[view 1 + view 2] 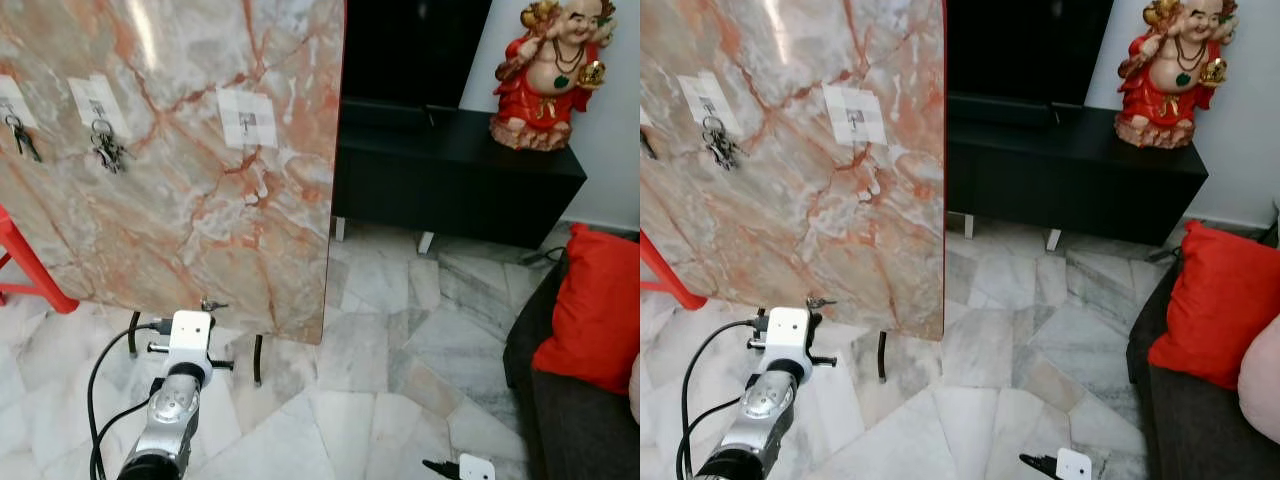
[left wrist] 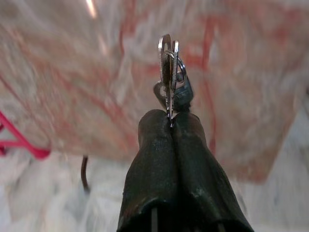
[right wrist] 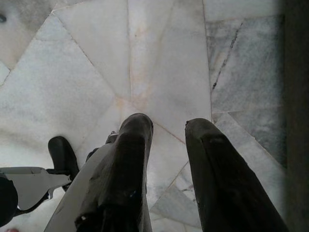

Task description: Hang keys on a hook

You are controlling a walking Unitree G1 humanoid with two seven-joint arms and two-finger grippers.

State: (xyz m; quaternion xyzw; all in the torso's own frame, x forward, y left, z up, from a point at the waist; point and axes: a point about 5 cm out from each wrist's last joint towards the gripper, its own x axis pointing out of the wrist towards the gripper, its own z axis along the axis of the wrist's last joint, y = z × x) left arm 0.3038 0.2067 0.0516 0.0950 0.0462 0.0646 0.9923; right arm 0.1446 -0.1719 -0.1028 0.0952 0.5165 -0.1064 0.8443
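2 black fingers of my left pincer (image 2: 171, 123) clamp the keys (image 2: 170, 82), lower left, below the marble board (image 1: 200, 150); right pincer (image 3: 166, 128) hangs parted over floor.

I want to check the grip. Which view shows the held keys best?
The left wrist view: the silver keys on a ring stand close-up, pinched in the left gripper. The eye views show them as a tiny shape.

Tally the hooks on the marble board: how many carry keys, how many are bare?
Hooks with keys: 2 (far left, next)
Bare hooks: 1
Total: 3
Left gripper holds another key bunch.
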